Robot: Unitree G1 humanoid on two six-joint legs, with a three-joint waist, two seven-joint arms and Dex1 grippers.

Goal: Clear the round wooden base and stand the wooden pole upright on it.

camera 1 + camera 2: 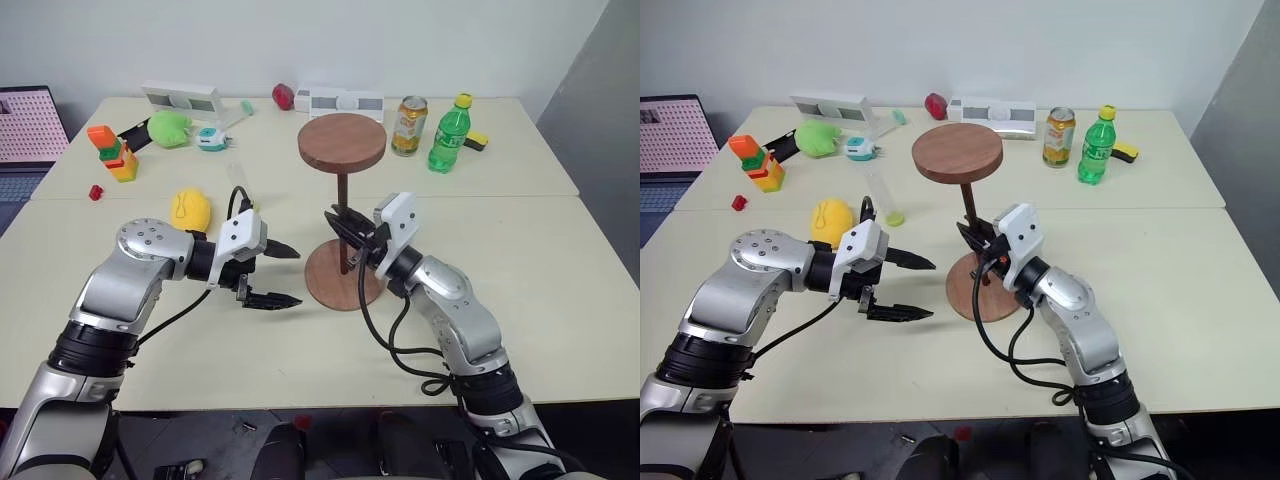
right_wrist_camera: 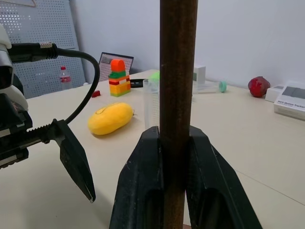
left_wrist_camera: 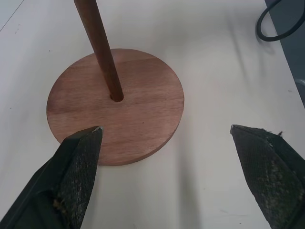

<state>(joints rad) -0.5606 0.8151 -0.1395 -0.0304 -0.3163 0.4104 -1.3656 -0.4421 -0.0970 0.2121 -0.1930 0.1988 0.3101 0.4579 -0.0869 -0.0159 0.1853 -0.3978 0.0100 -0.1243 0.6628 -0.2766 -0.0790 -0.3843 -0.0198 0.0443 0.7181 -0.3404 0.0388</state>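
Note:
The round wooden base lies flat on the table's near middle with nothing else on it. The wooden pole rises from the hole in its centre, its top disc uppermost. My right gripper is shut on the pole's middle part, well above the base, and shows too in the left eye view. My left gripper hovers open just left of the base, its fingers spread wide and holding nothing.
A yellow soft toy and a clear tube lie left of the base. Along the far side stand a can, a green bottle, white boxes, a green toy and a block stack.

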